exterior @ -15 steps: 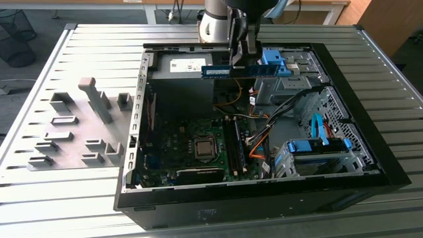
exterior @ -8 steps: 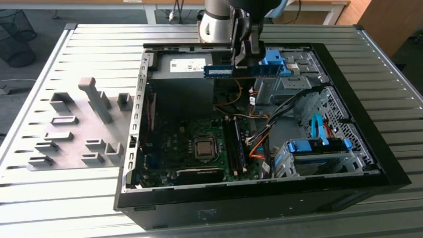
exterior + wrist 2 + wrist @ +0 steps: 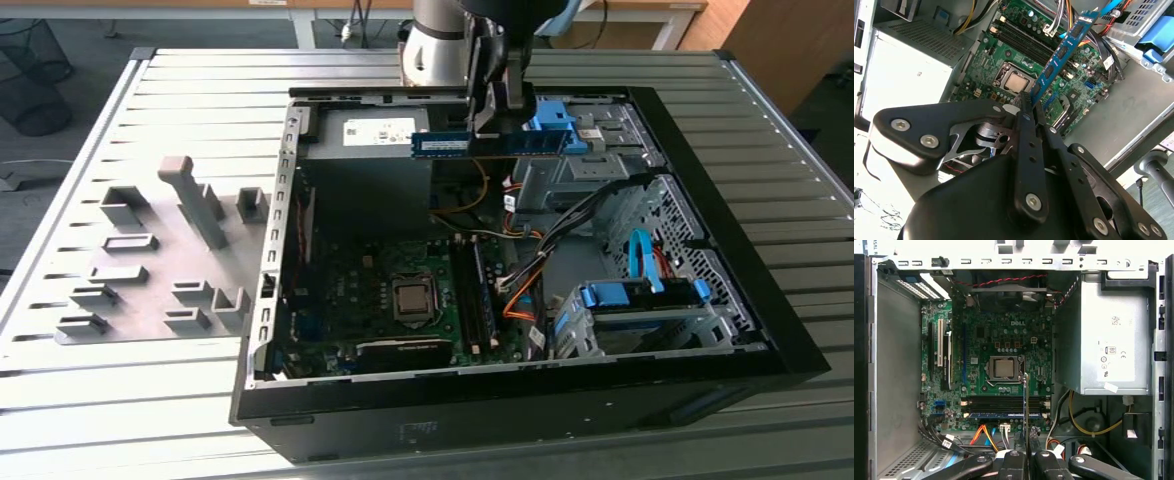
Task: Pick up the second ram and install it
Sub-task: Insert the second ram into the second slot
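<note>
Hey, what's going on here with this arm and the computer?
The arm's gripper has its jaws shut on the second ram, a blue memory stick, holding it in the air above the open computer case. In the first wrist view it hangs edge-on over the motherboard, not yet seated in a slot.

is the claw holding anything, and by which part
The second ram, pinched across its flat faces by the claw, near the middle of its length.
</note>
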Action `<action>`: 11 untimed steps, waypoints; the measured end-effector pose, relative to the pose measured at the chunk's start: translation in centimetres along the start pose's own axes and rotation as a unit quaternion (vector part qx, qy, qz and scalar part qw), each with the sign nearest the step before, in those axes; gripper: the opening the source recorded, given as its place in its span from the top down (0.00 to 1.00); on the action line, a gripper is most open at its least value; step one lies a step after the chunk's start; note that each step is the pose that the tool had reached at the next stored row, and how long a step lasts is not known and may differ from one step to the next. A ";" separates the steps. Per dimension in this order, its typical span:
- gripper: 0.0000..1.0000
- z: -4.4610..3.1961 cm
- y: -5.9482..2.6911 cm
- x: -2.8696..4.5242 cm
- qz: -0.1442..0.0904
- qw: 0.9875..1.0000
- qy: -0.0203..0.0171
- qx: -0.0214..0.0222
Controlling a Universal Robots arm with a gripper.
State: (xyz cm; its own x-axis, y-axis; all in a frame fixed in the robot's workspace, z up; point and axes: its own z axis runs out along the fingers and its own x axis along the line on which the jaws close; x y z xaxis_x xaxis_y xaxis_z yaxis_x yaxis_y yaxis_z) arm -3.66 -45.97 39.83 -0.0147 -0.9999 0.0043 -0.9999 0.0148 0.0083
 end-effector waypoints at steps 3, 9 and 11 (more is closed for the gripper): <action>0.85 0.00 0.00 0.00 0.003 1.000 0.000 0.000; 0.85 0.05 0.00 -0.01 0.040 0.999 0.001 0.000; 0.85 0.09 0.00 0.00 0.055 0.999 0.001 0.000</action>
State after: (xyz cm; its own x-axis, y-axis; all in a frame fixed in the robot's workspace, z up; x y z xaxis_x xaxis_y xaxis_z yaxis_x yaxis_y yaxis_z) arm -3.67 -45.97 39.74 -0.1238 -0.9923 0.0072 -0.9923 0.1239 0.0081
